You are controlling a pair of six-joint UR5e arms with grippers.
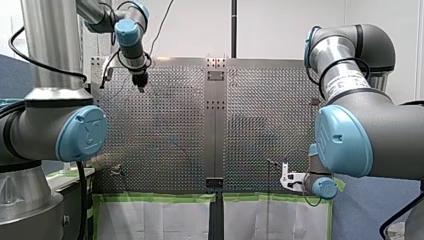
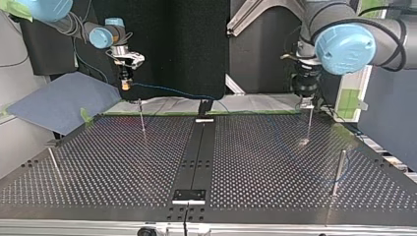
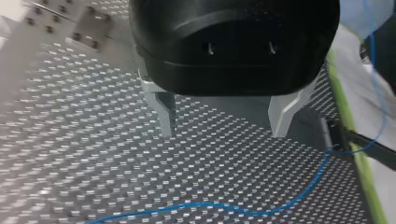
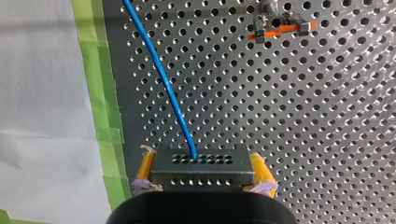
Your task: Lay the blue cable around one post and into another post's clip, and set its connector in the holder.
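The thin blue cable leaves its dark perforated connector, clamped between the right pincer's yellow pads, and lies slack over the counter, bending at a post's foot. An orange clip sits clear of it.

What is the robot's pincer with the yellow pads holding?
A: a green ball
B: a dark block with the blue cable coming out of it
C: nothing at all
B: in the right wrist view, the right pincer is clamped on a dark block between its yellow pads, and the blue cable runs out of that block.
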